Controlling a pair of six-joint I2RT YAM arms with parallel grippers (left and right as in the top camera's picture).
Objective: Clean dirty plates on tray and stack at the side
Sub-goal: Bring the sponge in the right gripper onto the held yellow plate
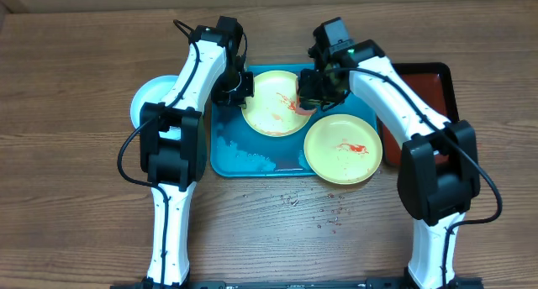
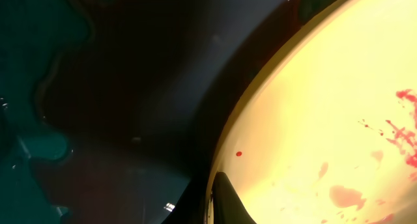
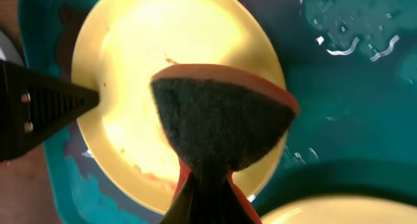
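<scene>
On the teal tray [image 1: 244, 159] lie two pale yellow plates with red smears, the far plate [image 1: 271, 112] and the near right plate [image 1: 343, 149]. My left gripper [image 1: 239, 86] is shut on the far plate's left rim; the left wrist view shows the rim [image 2: 260, 107] pinched by the gripper [image 2: 212, 198]. My right gripper [image 1: 315, 91] is shut on an orange sponge [image 3: 221, 120] with a dark scouring face, held over that plate [image 3: 130, 55]. A pale blue plate [image 1: 147, 100] sits on the table left of the tray, partly under the left arm.
A dark red tray [image 1: 429, 87] with a black rim sits at the right, behind the right arm. Foam and water lie on the teal tray's left part [image 1: 239, 155]. Water drops [image 1: 328, 209] speckle the wooden table in front of the tray.
</scene>
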